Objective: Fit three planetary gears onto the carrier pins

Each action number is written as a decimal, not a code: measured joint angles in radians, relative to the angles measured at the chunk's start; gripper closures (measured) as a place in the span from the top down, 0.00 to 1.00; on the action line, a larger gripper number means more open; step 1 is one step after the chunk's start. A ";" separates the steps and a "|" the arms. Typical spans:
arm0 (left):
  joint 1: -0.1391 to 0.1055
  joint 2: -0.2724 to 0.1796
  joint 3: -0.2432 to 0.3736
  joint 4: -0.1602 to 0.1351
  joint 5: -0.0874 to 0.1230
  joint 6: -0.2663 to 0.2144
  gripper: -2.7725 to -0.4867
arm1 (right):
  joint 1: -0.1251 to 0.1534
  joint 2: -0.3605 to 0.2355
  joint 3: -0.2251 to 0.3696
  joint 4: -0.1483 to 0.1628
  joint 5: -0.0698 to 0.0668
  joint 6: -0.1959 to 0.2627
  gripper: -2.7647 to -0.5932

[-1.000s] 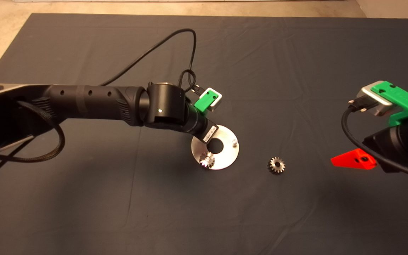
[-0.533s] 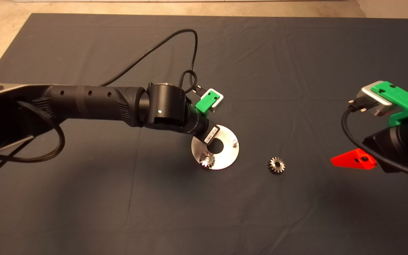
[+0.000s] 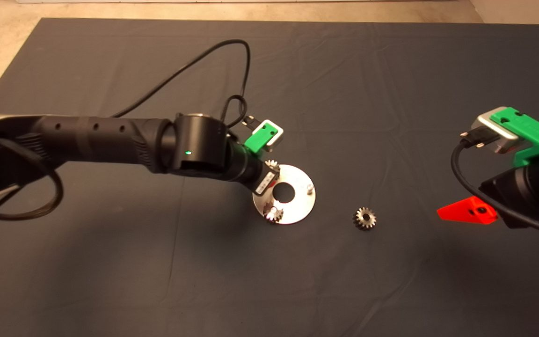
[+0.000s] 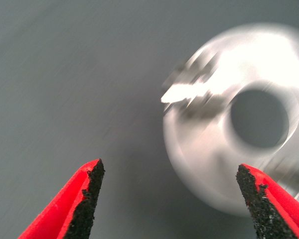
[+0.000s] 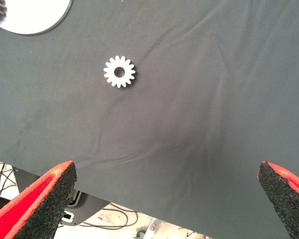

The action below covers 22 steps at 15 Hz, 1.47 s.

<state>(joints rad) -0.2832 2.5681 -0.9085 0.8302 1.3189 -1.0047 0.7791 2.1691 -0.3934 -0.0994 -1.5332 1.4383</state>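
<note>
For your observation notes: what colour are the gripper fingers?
Red with black pads, clearest on the right gripper in the right wrist view.

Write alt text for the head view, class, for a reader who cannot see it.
A silver disc with upright pins lies mid-mat; one gear sits on its near-left pin, a second gear shows at its far-left edge beside the left arm's wrist, and the right pin is bare. A third gear lies loose on the dark mat to the disc's right, near the right gripper at the right edge.

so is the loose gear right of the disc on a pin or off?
Off. The small silvery toothed gear lies flat on the dark mat, clear of the round silver disc; its centre hole is empty.
</note>
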 joint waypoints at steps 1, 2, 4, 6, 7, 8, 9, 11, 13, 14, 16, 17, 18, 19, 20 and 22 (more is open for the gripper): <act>0.000 -0.047 0.037 -0.002 0.025 0.000 0.61 | 0.000 0.000 0.000 0.000 0.000 0.000 0.98; -0.001 -0.098 0.074 -0.009 0.050 0.000 0.63 | 0.000 0.000 0.000 0.000 0.000 0.000 0.98; -0.010 -0.188 0.152 -0.047 0.090 0.000 0.67 | -0.002 0.000 0.000 0.000 0.000 0.000 0.98; -0.029 -0.247 0.211 -0.104 0.108 0.001 0.69 | -0.041 0.000 0.000 -0.001 0.000 0.000 0.98; -0.040 -0.266 0.239 -0.123 0.116 0.001 0.74 | -0.078 0.000 0.000 -0.002 0.000 0.000 0.98; -0.050 -0.276 0.264 -0.143 0.135 0.001 0.74 | -0.113 0.000 0.000 -0.007 0.000 0.000 0.98; -0.061 -0.281 0.286 -0.165 0.153 0.000 0.74 | -0.149 0.000 0.000 -0.013 0.000 0.000 0.98; -0.093 -0.286 0.332 -0.217 0.176 -0.017 0.81 | -0.212 0.000 0.000 -0.031 0.000 0.000 0.98; -0.133 -0.287 0.376 -0.249 0.182 -0.069 0.81 | -0.252 -0.001 0.000 -0.069 0.000 0.000 0.98; -0.144 -0.286 0.394 -0.262 0.183 -0.100 0.81 | -0.271 0.000 0.000 -0.090 0.000 0.000 0.98; -0.151 -0.286 0.429 -0.277 0.191 -0.143 0.81 | -0.307 0.000 0.000 -0.136 0.000 -0.009 0.98; -0.152 -0.286 0.450 -0.284 0.194 -0.168 0.81 | -0.319 0.000 0.000 -0.162 0.000 -0.013 0.98; -0.154 -0.285 0.470 -0.287 0.194 -0.191 0.81 | -0.327 0.000 0.000 -0.184 0.000 -0.017 0.98; -0.155 -0.285 0.487 -0.289 0.195 -0.212 0.81 | -0.338 0.000 -0.001 -0.209 0.000 -0.020 0.98; -0.155 -0.285 0.500 -0.289 0.195 -0.227 0.81 | -0.350 0.000 -0.001 -0.237 0.000 -0.020 0.98; -0.155 -0.282 0.506 -0.289 0.199 -0.234 0.81 | -0.378 0.000 -0.002 -0.319 0.001 -0.024 0.98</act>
<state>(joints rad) -0.4383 2.2860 -0.4030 0.5411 1.5180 -1.2383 0.4007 2.1696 -0.3954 -0.4181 -1.5321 1.4143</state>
